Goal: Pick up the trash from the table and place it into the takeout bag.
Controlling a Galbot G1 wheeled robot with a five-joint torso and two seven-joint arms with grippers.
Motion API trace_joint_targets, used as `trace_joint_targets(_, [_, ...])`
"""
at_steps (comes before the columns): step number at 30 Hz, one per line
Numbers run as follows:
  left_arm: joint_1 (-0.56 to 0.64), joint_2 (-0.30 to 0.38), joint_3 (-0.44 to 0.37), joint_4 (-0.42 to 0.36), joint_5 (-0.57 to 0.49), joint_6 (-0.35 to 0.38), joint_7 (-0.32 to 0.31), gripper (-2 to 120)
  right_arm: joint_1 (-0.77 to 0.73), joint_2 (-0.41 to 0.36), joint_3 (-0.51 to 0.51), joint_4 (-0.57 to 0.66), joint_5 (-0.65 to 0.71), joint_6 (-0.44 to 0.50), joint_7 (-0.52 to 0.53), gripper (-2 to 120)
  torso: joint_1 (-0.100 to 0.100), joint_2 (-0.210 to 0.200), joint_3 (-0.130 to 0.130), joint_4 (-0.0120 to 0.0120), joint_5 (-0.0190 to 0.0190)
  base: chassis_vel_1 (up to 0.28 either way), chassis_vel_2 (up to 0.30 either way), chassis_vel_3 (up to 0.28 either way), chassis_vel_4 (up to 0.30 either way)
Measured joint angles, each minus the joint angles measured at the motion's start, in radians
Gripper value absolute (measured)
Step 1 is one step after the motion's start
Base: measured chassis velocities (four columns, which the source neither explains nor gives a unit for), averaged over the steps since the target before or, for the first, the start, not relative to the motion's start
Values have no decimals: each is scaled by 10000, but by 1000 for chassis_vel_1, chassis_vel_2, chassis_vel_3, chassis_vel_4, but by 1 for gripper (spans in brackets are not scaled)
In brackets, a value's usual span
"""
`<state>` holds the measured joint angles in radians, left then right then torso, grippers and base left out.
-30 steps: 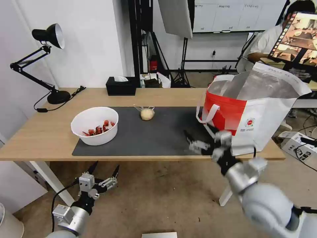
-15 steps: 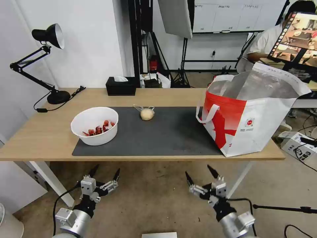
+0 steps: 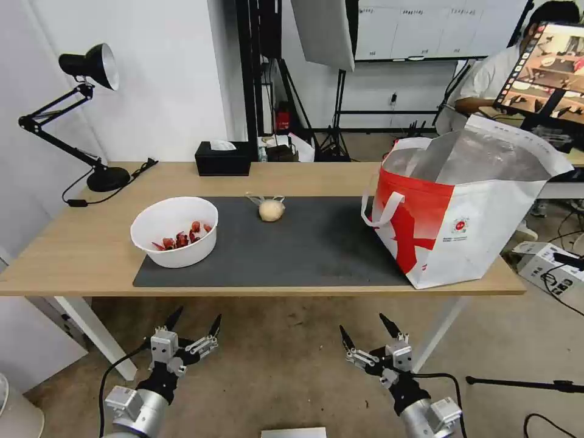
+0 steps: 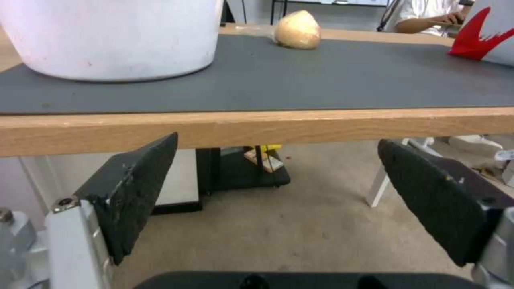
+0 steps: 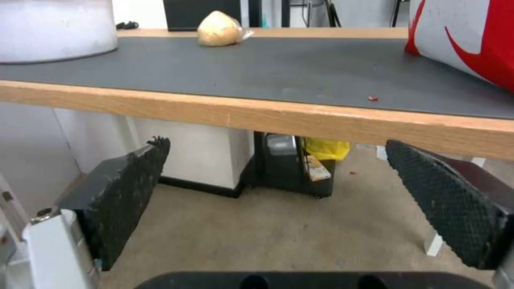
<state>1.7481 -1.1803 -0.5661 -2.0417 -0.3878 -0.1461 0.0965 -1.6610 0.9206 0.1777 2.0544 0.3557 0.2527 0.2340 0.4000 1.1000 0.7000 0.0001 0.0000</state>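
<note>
Both arms hang below the front edge of the table [image 3: 79, 255], probably parked out of the way. The left gripper [image 3: 194, 321] and right gripper [image 3: 365, 331] are both spread wide and holding nothing. 2 bits of trash sit on the dark grey mat [image 3: 304, 249]: the white bowl [image 3: 174, 231] with red scraps at the mat's left end, and the small knotted bag [image 3: 271, 208] with a beige lump near its far edge. The takeout bag [image 3: 468, 213] stands open on the right, mouth up, ready for drop-ins. Can't see what's inside it from here.
</note>
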Motion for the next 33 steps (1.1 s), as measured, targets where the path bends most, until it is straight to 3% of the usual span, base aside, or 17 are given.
trace_joint_targets(18, [96, -105, 7, 56, 59, 1, 59, 100, 632, -287, -556, 186, -145, -229, 24, 100, 0, 0, 0, -2, -1, 0, 0, 0, 0])
trace_joint_targets(28, [88, -102, -103, 31, 68, -11, 57, 100, 3725, -1039, -1714, 567, 1315, -1289, -34, 100, 1, -1, 1, -2, -2, 0, 0, 0, 0])
trace_joint_targets(33, [75, -101, -123, 37, 53, -10, 48, 100, 6789, -1490, -3259, 227, 2581, -2035, 156, 100, 1, -1, 2, 0, 0, 0, 0, 0, 0])
